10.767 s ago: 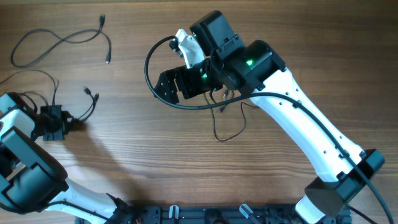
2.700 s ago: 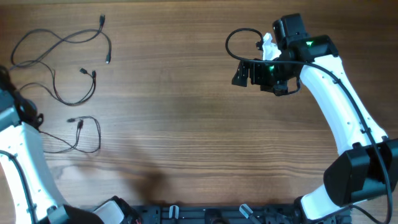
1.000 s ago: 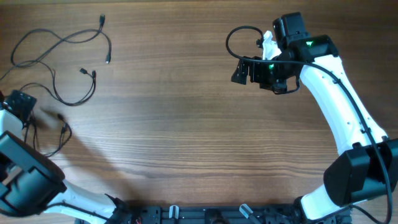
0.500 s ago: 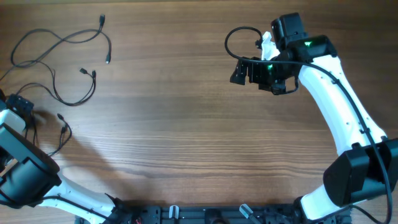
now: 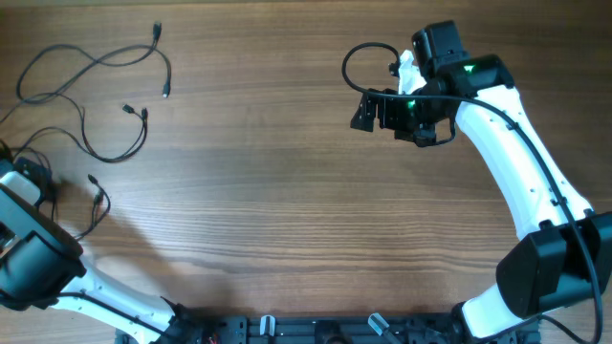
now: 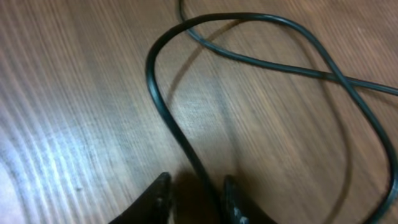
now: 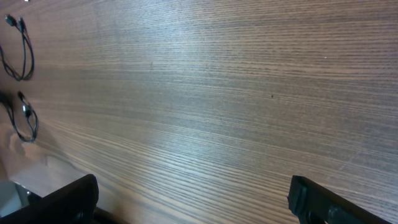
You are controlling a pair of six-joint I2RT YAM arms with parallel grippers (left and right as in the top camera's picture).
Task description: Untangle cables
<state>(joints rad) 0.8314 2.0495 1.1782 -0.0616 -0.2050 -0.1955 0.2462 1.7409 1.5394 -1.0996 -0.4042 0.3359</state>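
Left gripper [image 6: 198, 198] set astride a thin black flexible cord [image 6: 163, 106] at the frame's left edge
Your left jaws stand narrow either side of it; whether they pinch it you cannot tell. Its long axis runs straight away from the fingertips [image 6: 163, 190], then curls right into a loop. The other thin black cables [image 5: 113, 145] lie loose at upper left of the brown wooden table [image 5: 287, 210], well apart from your right gripper [image 5: 367, 111], spread wide and empty at upper right, so the left arm is nearer
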